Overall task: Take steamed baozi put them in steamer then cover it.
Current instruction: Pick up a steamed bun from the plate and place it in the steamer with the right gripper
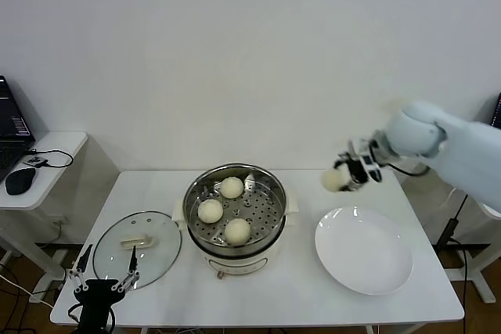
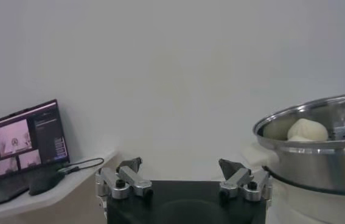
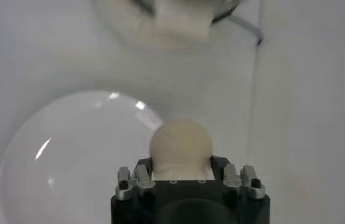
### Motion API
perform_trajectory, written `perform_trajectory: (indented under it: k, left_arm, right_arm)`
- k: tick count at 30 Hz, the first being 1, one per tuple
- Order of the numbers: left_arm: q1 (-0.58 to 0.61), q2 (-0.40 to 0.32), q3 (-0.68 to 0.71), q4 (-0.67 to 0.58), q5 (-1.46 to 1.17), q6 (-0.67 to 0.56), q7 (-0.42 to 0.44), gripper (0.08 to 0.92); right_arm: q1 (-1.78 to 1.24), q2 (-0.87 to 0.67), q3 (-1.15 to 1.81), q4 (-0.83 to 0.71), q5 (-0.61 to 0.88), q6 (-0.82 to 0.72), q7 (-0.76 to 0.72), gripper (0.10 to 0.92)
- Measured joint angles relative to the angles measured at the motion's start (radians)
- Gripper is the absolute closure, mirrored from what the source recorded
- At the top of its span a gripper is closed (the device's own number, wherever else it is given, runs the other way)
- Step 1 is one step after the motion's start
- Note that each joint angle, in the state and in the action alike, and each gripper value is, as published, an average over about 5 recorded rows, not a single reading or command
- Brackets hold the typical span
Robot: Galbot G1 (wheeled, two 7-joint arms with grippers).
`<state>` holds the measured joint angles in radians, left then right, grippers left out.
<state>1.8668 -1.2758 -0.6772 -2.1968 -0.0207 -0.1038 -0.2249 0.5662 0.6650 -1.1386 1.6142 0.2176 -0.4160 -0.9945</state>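
Note:
The shiny steel steamer (image 1: pixel 266 221) stands mid-table on its white base, and three cream baozi lie on its perforated tray (image 1: pixel 232 187) (image 1: pixel 210 211) (image 1: pixel 237 230). My right gripper (image 1: pixel 342 177) is raised above the table right of the steamer, just beyond the white plate (image 1: pixel 365 252), and is shut on a fourth baozi (image 3: pixel 180 145). The glass cover (image 1: pixel 138 245) with its cream bar handle lies flat left of the steamer. My left gripper (image 1: pixel 104 267) waits open at the table's front left corner, holding nothing. In the left wrist view a baozi (image 2: pixel 306 129) shows over the steamer rim (image 2: pixel 309 119).
A side desk (image 1: pixel 39 162) at the far left holds a laptop (image 2: pixel 23 143), a mouse (image 1: pixel 19 180) and cables. The white plate under my right gripper (image 3: pixel 180 173) is bare. A white wall closes off the back.

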Motion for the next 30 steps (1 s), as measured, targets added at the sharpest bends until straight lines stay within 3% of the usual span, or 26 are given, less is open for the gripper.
perform_trajectory:
  k: [14,30]
  left_arm:
    - [0.002,-0.013,-0.012,-0.017,0.0,0.0,0.0,0.177]
    - [-0.001,-0.023,-0.016,-0.014,-0.003,-0.007,-0.003,0.177]
  right_arm:
    - [0.036,0.314,-0.104,-0.078,0.207,-0.187,0.125,0.423]
    - [-0.091,0.475,-0.137,-0.189,0.202,-0.282,0.194,0.423]
